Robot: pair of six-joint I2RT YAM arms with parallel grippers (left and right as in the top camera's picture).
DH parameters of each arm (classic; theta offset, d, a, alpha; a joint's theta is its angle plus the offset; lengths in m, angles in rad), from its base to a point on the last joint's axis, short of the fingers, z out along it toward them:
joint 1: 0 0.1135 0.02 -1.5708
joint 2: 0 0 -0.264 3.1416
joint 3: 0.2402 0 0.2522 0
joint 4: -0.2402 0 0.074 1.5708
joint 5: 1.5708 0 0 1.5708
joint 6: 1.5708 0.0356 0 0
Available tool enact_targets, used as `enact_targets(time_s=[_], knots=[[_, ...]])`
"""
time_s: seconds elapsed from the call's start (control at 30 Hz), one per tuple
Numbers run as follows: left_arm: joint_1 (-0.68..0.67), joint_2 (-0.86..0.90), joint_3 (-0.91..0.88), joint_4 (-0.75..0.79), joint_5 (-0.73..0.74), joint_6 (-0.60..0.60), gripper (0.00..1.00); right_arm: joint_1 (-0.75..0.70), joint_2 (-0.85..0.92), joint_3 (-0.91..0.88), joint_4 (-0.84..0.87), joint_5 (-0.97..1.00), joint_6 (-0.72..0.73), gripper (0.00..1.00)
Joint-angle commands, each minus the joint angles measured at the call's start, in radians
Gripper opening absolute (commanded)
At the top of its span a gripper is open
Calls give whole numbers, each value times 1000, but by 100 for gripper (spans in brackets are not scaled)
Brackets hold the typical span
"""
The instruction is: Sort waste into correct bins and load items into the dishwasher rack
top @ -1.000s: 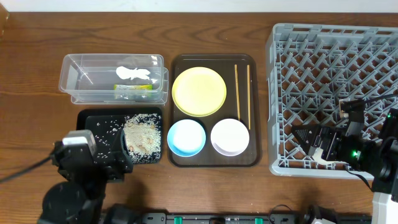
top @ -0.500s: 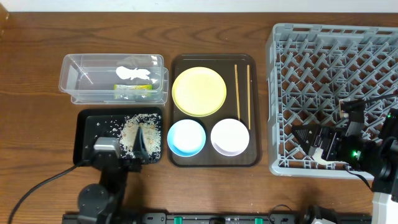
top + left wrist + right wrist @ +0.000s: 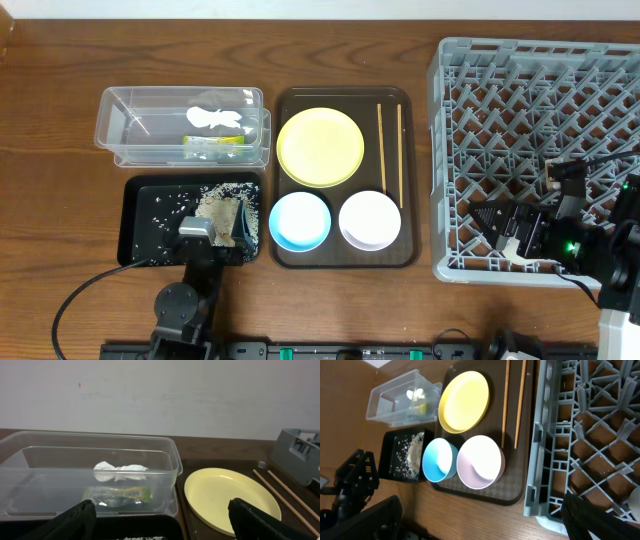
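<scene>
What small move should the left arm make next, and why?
Probably move the left gripper right, toward the yellow plate: paper and wrapper lie in the clear tub, rice in the black tray, so loading the rack comes next.

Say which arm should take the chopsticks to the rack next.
Right. The right gripper hangs over the dishwasher rack, jaws open, and the chopsticks lie on the brown tray's rack-side edge. The left gripper sits over the black tray, with the plate and blue bowl between.
</scene>
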Motion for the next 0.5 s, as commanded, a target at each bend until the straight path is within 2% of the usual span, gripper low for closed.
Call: enact_targets(time_s=[0.0, 0.3, 0.47], knots=[[6, -8, -2, -2, 2, 13, 87, -7, -5, 8, 0, -12, 1, 99], [6, -6, -2, -123, 2, 13, 88, -7, -5, 8, 0, -12, 1, 99], [6, 2, -2, -122, 3, 13, 88, -7, -5, 8, 0, -12, 1, 99]])
